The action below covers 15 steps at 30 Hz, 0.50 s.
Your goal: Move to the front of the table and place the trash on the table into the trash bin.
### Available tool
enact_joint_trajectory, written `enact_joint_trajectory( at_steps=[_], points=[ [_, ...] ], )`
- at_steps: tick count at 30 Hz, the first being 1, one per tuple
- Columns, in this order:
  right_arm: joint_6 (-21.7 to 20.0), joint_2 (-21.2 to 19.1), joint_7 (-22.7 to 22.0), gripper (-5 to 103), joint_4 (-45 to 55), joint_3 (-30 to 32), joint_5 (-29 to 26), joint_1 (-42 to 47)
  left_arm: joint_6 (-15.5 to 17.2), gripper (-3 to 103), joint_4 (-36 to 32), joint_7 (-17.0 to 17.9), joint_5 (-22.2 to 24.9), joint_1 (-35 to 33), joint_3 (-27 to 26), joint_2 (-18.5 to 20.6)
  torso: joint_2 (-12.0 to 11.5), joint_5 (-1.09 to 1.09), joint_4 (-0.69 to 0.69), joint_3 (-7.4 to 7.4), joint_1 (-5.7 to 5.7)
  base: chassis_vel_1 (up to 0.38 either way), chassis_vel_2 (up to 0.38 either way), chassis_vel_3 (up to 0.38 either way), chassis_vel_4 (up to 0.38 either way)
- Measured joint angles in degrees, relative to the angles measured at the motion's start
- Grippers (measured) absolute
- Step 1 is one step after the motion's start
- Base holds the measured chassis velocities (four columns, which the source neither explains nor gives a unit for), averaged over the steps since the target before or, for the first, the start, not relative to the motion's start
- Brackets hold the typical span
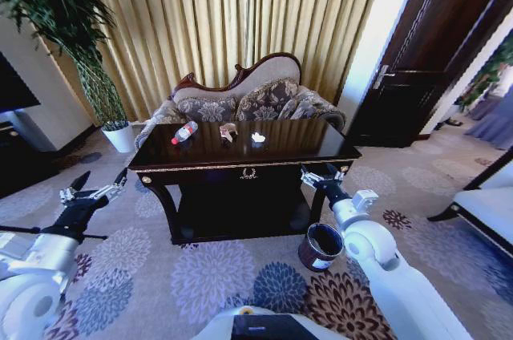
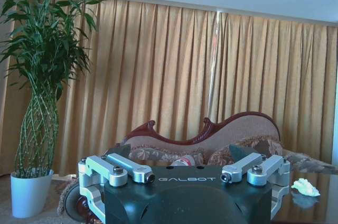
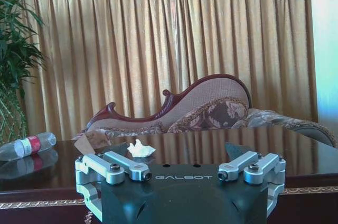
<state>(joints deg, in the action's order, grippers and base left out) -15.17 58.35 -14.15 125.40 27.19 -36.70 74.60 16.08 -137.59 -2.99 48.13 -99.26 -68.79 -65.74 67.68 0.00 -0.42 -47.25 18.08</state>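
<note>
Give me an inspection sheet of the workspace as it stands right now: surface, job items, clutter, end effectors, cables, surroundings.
Surface: dark glossy table with gold trim, directly ahead.
Job's things: clear bottle with red label lies on its side at the table's left; tan wrapper near the middle; white paper wad just right of it; dark trash bin stands on the carpet by the table's front right leg.
Clutter: nothing seen.
End effectors: left end effector open, in the air left of the table; right end effector open, at the table's front right edge; both empty.
Cables: nothing seen.
Surroundings: sofa behind the table, curtains, potted plant at left, dark door at right.
</note>
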Motion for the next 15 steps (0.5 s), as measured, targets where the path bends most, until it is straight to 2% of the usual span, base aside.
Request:
enact_joint_trajectory(
  at_steps=[15],
  points=[
    [-0.02,-0.96,0.18,100,0.88,-1.2,-0.29,-0.35,1.75,100,-0.57,1.04,-0.21,0.1,0.27,0.38,0.0,0.0,-0.01,-0.01,0.0,-0.006,0.008,0.008,-0.007]
  ],
)
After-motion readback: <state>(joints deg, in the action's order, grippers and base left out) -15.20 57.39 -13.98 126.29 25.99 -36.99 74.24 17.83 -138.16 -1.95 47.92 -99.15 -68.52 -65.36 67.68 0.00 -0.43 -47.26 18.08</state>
